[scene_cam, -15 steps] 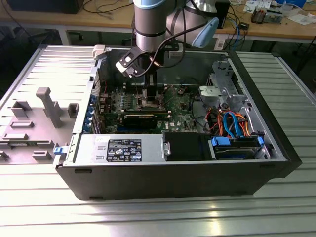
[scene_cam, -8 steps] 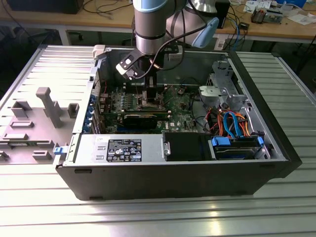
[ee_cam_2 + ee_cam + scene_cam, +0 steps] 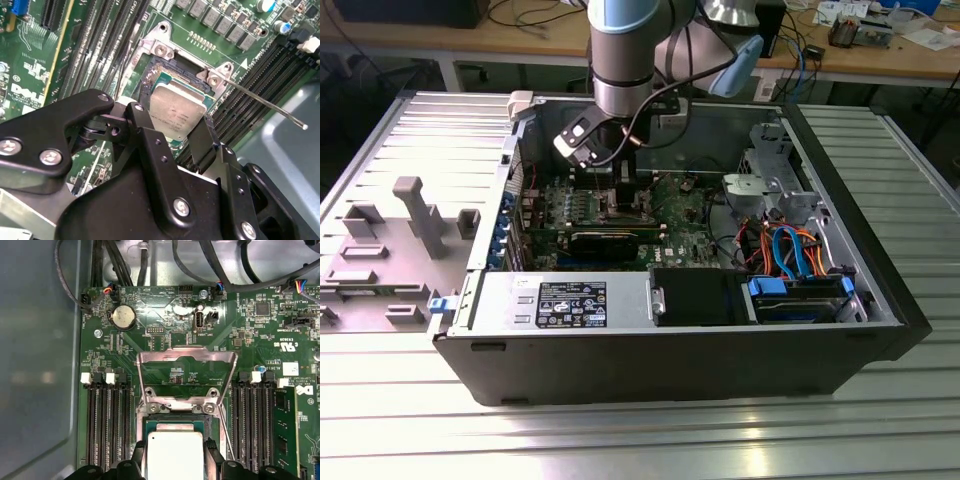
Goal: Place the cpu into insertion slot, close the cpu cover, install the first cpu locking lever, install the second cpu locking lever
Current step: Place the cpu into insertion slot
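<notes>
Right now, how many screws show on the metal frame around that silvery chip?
2. In the second wrist view, one screw at the frame's corner, another beside the thin lever's end; the tool gripping the cpu may hide more.

A ribbed silvery metal table (image 3: 650,445) carries everything. An open black computer case (image 3: 680,365) lies on it on its side, directly under the gripper (image 3: 623,188), which reaches down into it. A flat grey fixture with upright blocks (image 3: 415,215) lies beside the case, away from the gripper toward the exterior view's left.
</notes>
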